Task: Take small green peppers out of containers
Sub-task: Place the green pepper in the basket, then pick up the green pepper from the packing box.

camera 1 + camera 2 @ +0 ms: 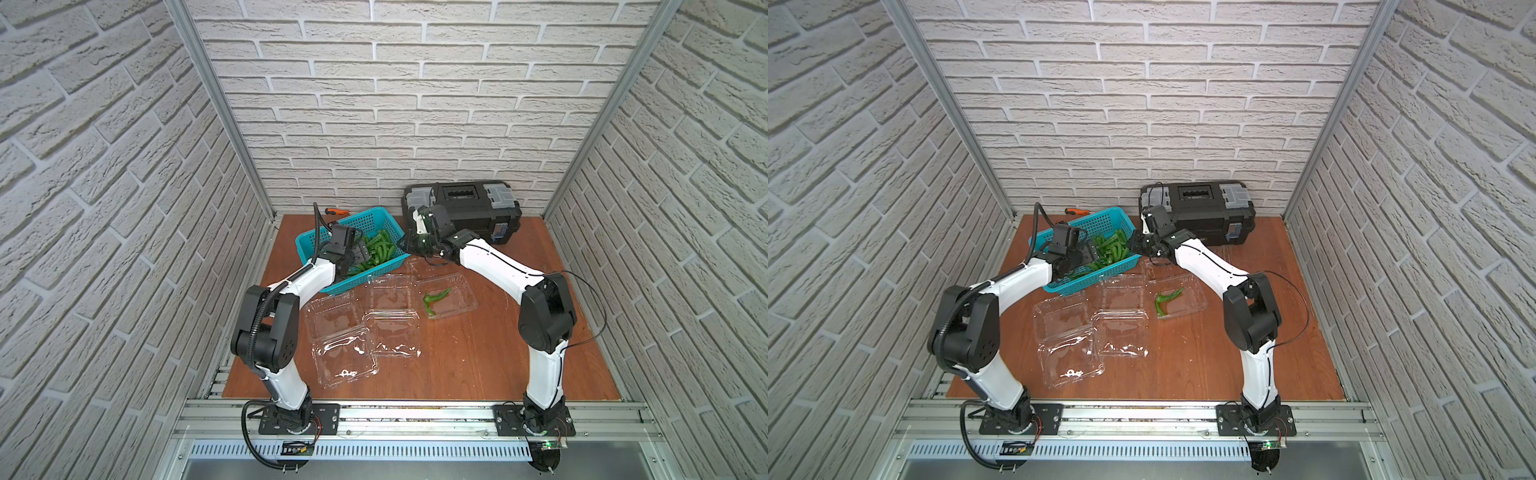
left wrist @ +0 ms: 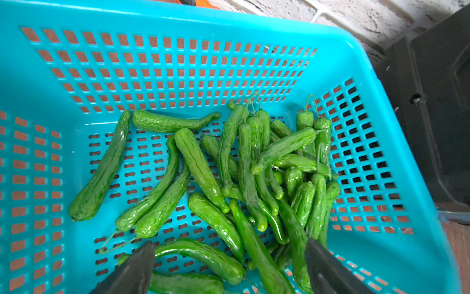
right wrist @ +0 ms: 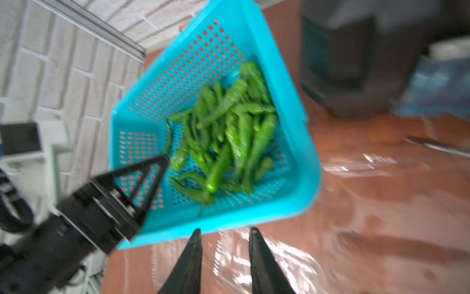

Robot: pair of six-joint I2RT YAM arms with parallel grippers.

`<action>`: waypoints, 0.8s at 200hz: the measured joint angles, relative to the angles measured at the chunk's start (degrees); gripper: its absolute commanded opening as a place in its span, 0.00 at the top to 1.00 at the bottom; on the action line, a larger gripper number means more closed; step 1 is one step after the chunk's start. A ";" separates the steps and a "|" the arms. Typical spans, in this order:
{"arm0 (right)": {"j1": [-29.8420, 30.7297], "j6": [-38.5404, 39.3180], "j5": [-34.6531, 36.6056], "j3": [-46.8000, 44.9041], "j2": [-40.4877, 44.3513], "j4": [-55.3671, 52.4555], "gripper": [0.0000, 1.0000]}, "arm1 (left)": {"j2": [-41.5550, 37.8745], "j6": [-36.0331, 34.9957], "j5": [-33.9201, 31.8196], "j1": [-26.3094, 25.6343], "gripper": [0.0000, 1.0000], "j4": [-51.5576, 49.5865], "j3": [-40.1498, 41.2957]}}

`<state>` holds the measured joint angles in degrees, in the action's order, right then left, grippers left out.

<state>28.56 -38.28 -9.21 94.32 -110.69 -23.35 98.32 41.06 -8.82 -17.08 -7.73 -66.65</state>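
Peppers (image 2: 198, 165) heaped in basket (image 1: 374, 272) near bench (image 1: 478, 365) rear edge, toolbox (image 1: 473, 203) beside; two lie in a container (image 1: 461, 299) mid-bench. Left jaws wide over basket; right jaws slightly apart, empty.

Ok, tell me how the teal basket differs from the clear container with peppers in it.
The teal basket is opaque and perforated; the clear container is see-through thin plastic. The basket holds a heap of small green peppers; the container holds only about two peppers. The left gripper hangs over the basket, jaws open, not over the container. Both sit open-topped on the brown table.
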 measured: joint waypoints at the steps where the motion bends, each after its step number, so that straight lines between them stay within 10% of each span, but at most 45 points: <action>1: 0.00 0.02 0.24 -0.11 0.17 -0.24 0.68 | 0.00 0.04 0.00 0.00 0.08 0.00 0.00; 68: -1.81 -4.17 13.29 -12.98 7.06 -14.56 0.66 | 1.88 1.88 0.33 0.02 0.07 0.33 -0.17; 160: -6.80 -7.41 9.51 -12.35 -2.38 -20.46 0.60 | 2.29 2.23 0.55 0.00 0.06 0.46 -0.48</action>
<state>21.76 -45.69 0.30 81.97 -113.08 -43.81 100.62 43.29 -8.27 -17.08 -7.27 -67.13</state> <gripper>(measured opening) 0.402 0.938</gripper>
